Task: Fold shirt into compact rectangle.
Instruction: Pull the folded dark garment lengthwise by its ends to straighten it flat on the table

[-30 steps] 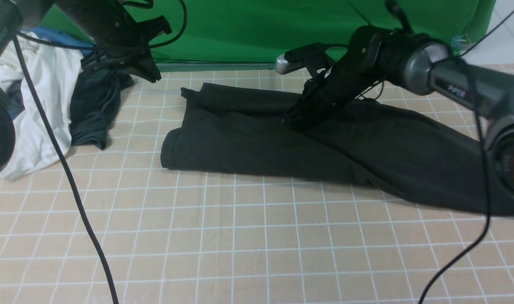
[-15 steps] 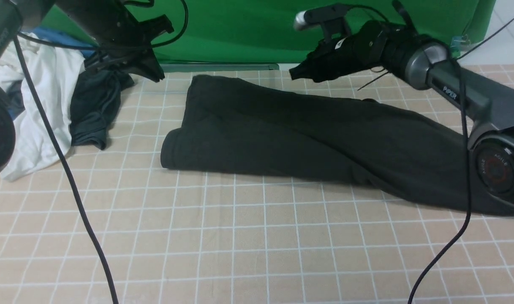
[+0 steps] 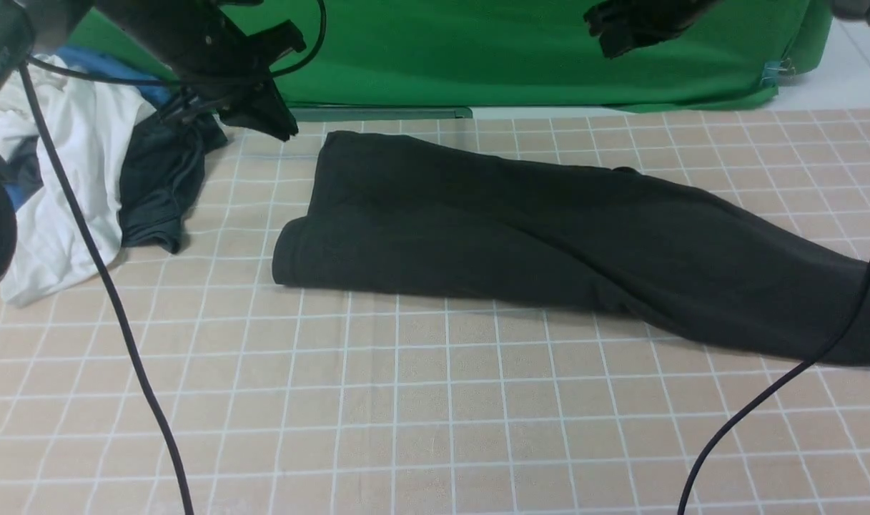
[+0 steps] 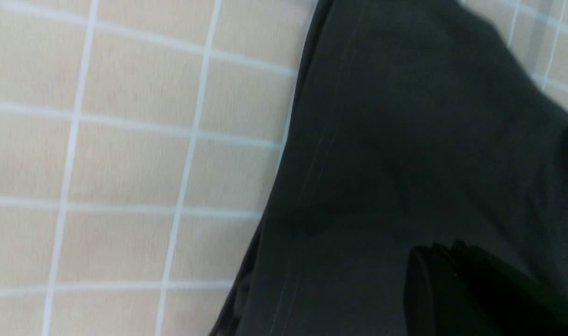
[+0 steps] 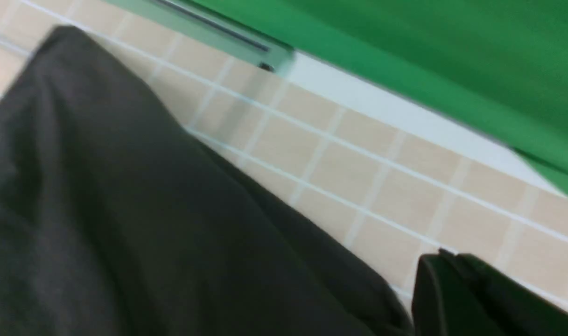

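Note:
The black shirt (image 3: 520, 236) lies on the tiled table, folded lengthwise into a long strip that runs from the middle out past the right edge of the front view. No print shows. My left gripper (image 3: 281, 132) hangs shut and empty well above the table beside the strip's far left corner; from the left wrist its closed tips (image 4: 445, 249) hover over the dark cloth (image 4: 405, 140). Lifted high against the green backdrop, my right gripper (image 3: 610, 46) is shut and empty. Seen from the right wrist, its tips (image 5: 447, 256) sit above bare tiles beside the shirt (image 5: 125, 210).
At the far left lies a heap of clothes: a white garment (image 3: 63, 186) and a smaller dark grey garment (image 3: 159, 186). A green backdrop (image 3: 477, 50) closes the far edge. Black cables (image 3: 127, 322) hang across the front left and front right (image 3: 778, 386).
My right arm rose off the shirt's middle and swung up and to the right. The far left corner of the shirt settled flat. My left gripper shifted slightly rightward.

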